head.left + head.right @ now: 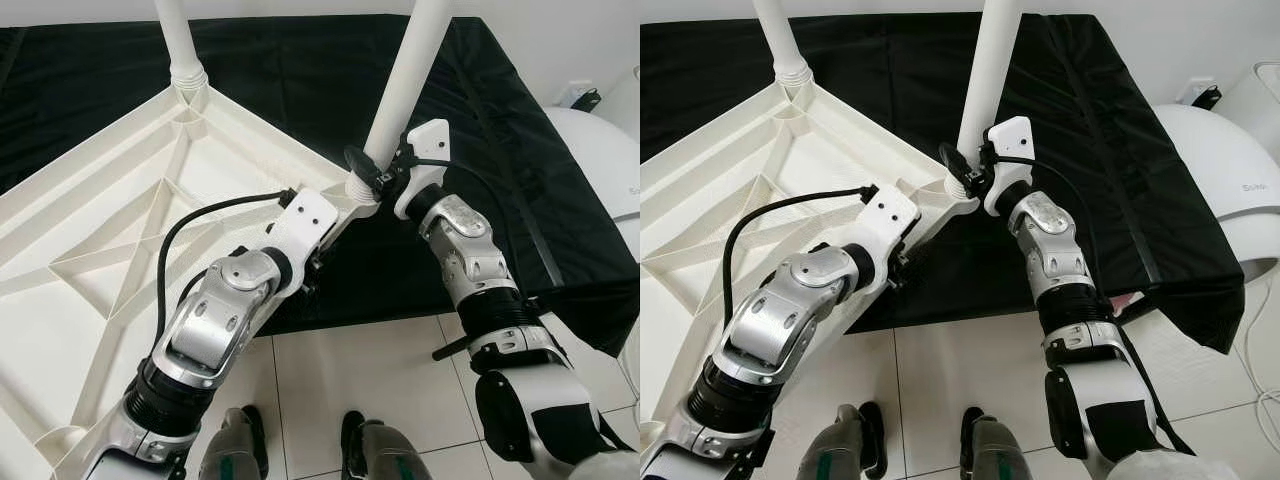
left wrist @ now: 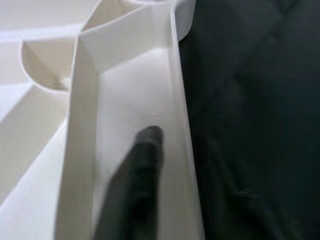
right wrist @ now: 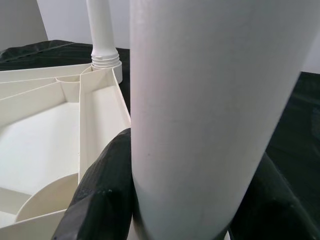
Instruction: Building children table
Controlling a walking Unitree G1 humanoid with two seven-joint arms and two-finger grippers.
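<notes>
The white table top (image 1: 110,250) lies upside down on a black cloth (image 1: 300,70), ribs facing up. One white leg (image 1: 178,40) stands in the far corner socket. A second white leg (image 1: 412,70) stands in the near right corner socket. My right gripper (image 1: 372,172) is shut on this leg just above its base; its fingers (image 3: 102,195) hug the tube (image 3: 200,115). My left gripper (image 1: 312,268) rests on the table top's rim beside that corner. One of its fingers (image 2: 142,165) is in the rim channel (image 2: 130,90), the other outside the rim over the black cloth.
The cloth's front edge hangs over a tiled floor (image 1: 370,370), where my feet (image 1: 240,440) stand. A white rounded appliance (image 1: 600,160) sits close on the right, with a wall socket (image 1: 580,95) behind it.
</notes>
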